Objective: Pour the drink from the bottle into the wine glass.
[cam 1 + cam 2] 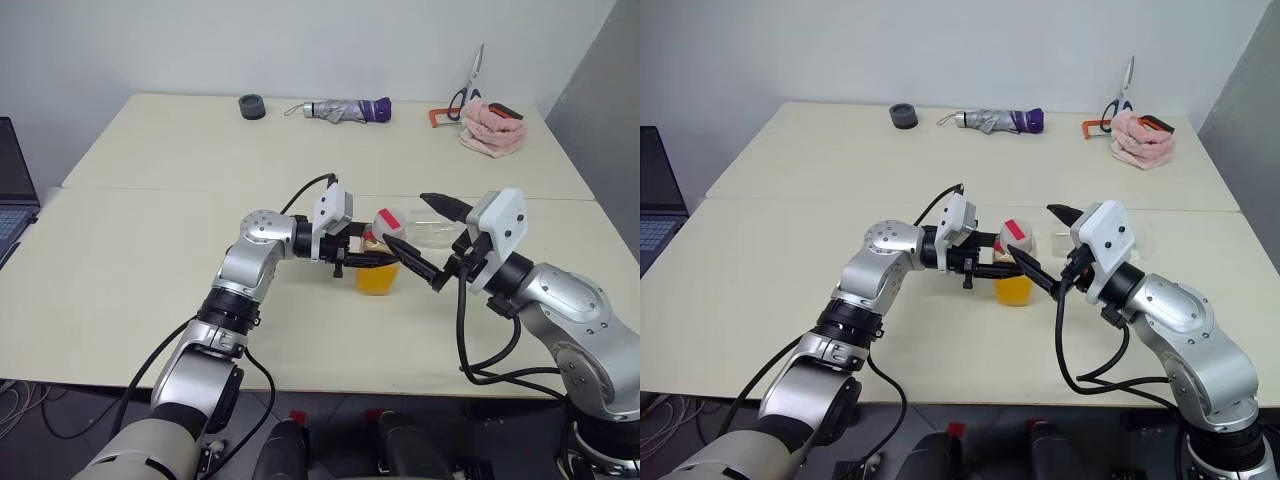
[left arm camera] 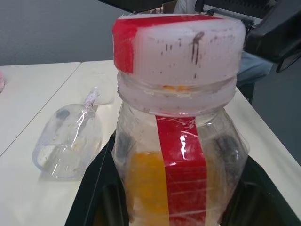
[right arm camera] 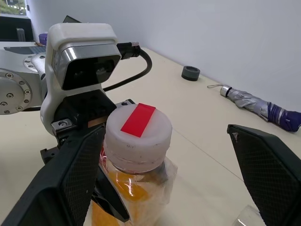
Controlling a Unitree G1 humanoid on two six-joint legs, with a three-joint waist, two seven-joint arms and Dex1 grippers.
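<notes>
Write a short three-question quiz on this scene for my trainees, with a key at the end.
1. True or false: the cap is already off the bottle.
2. Which tool grips the bottle? A) the left tool B) the right tool C) neither
3. Fill in: the wine glass is ______ on the table, not upright.

Key
1. False. The white cap with its red strip sits on the neck.
2. A. The left tool is shut on the bottle; the right tool is open, its fingers either side of the cap.
3. Lying on its side, beyond the bottle.
</notes>
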